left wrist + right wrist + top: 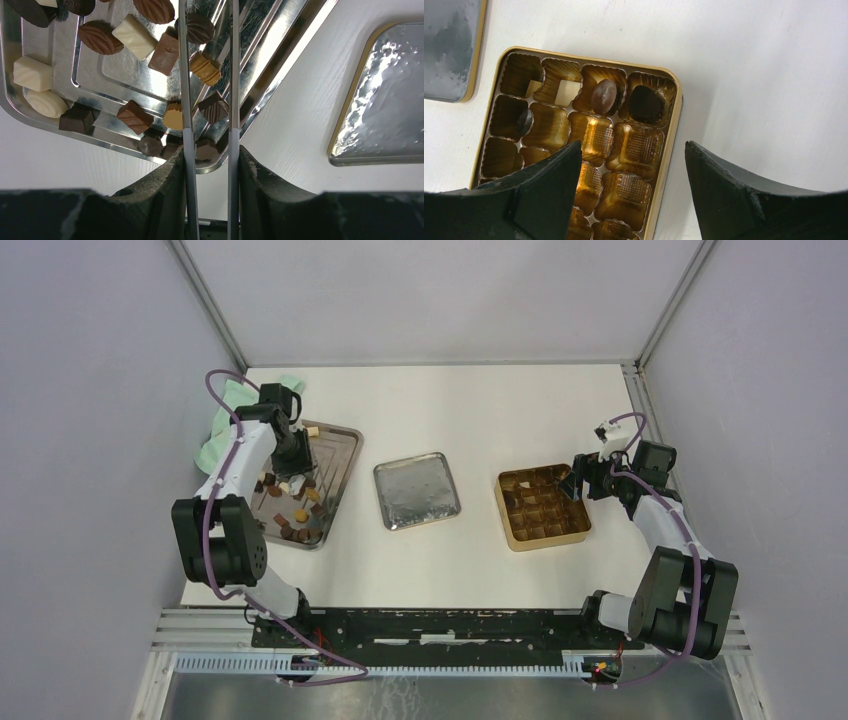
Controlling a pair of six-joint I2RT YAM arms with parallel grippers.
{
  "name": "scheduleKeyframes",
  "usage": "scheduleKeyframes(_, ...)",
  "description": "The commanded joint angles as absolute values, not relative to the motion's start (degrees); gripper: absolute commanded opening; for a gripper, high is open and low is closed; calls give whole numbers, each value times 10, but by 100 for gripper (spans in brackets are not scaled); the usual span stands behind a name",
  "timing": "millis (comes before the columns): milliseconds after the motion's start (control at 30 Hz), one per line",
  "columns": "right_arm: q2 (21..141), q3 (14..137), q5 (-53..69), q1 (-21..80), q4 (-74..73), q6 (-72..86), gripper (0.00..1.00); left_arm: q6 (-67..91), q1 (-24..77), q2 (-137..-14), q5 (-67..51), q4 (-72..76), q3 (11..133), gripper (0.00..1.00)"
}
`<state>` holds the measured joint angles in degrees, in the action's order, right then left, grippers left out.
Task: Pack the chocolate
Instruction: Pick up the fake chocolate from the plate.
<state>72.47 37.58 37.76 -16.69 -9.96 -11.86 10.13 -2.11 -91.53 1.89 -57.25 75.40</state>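
With left gripper (pixel 210 161) clenched on tweezers (pixel 184 75) over chocolate (pixel 205 69) in left tray (pixel 280 75), straddle one piece squarely, pinch gently, lift straight; with right gripper (pixel 632 146) released over tin (pixel 672 130), steady its right rim.

Chocolates (pixel 290 502): most lie loose in a single layer on the steel tray (pixel 341 448), crowded toward its near end. Tints are mixed.
- White bar (pixel 134 36) lies flat beside a ribbed mid-brown leaf oval (pixel 100 37); a mid-brown square (pixel 164 51) touches the bar's end.
- Caramel ribbed piece (pixel 205 68) lies on the tray's ridged floor.
- Two white pieces (pixel 32 73) are at the tray's edge, with a dark block (pixel 76 120) just beside them.
- Dark striped square (pixel 214 108) and round dark pieces (pixel 150 145) rest against the rim.

Well right of the tray, in the gold tin (pixel 634 150):
- Dark oval (pixel 604 96) sits in an edge-row compartment.
- Darker piece (pixel 646 104) sits in the adjoining corner compartment.
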Motion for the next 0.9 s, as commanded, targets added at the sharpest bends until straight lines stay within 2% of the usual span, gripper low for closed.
scheduleKeyframes(0,719,376,392,-170,-85,-122,81,76,-19,-915,16,-564,780,30)
scheduleKeyframes(133,719,376,393,-170,-85,-122,81,81,-18,-916,21,-566,782,4)
scheduleKeyframes(167,719,377,393,-170,-85,-122,81,83,-18,-915,22,-566,783,2)
scheduleKeyframes(867,719,376,393,-170,-85,-119,81,110,-19,-896,33,-566,767,4)
